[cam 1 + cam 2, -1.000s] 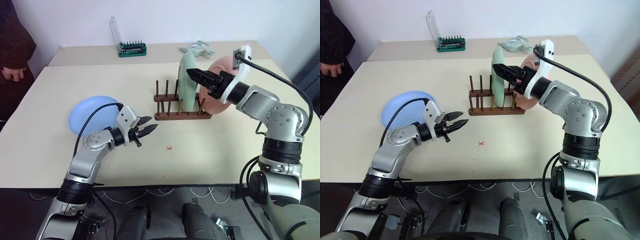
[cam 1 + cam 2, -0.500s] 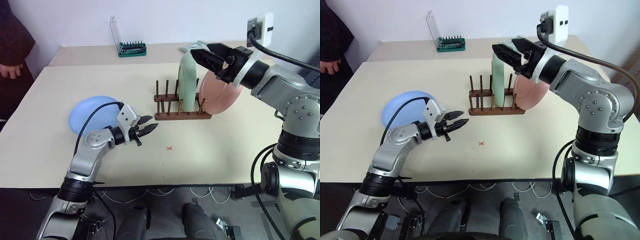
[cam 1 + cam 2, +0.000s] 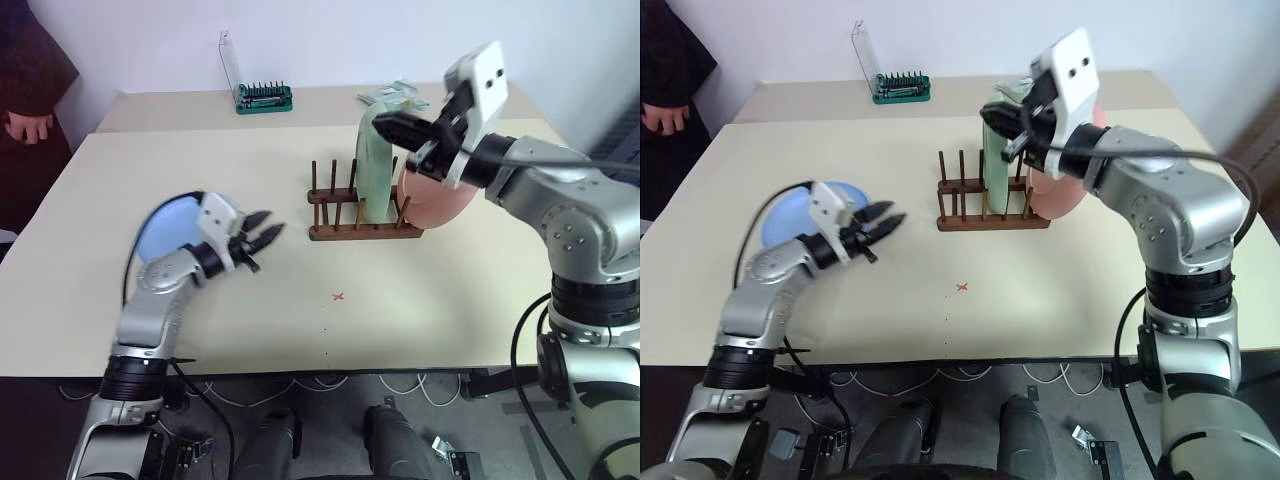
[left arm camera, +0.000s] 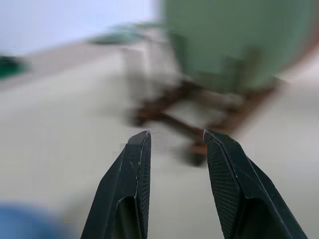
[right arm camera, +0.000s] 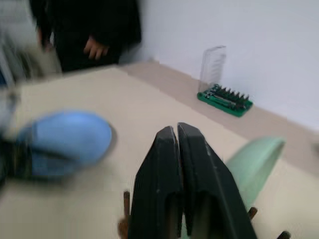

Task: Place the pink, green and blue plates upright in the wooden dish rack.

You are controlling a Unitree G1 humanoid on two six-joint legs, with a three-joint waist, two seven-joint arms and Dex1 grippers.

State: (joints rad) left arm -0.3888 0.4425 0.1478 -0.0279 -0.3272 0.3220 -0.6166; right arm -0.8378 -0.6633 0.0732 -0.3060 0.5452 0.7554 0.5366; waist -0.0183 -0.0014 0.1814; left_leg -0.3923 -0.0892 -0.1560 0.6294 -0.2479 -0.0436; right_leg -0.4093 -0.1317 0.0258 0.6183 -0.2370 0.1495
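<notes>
The left hand (image 3: 262, 228) hangs just above the table (image 3: 420, 290), its two black fingers a little apart with nothing between them, pointing towards the wooden dish rack (image 3: 362, 214). Just behind it, touching the table, lies the blue plate (image 3: 170, 228), face up, partly covered by the left wrist. The right hand (image 3: 385, 124) is raised over the rack, fingers pressed flat together and empty, its tip by the upper edge of the green plate (image 3: 373, 165).

The green plate stands upright between the pegs near the middle of the rack. The pink plate (image 3: 440, 204) stands at the rack's right end, partly hidden by the right arm; whether it sits between pegs or only leans against them I cannot tell. So the blue plate looks like the one left to move, and the free pegs on the rack's left side are the likely place for it.

It looks like light, stiff plastic with a smooth surface, so probably slippery rather than fragile. Lying face up, its rim stands a little off the table, which gives the fingers room to get under; pinching the near rim, one finger under and one on top, seems the surest hold
</notes>
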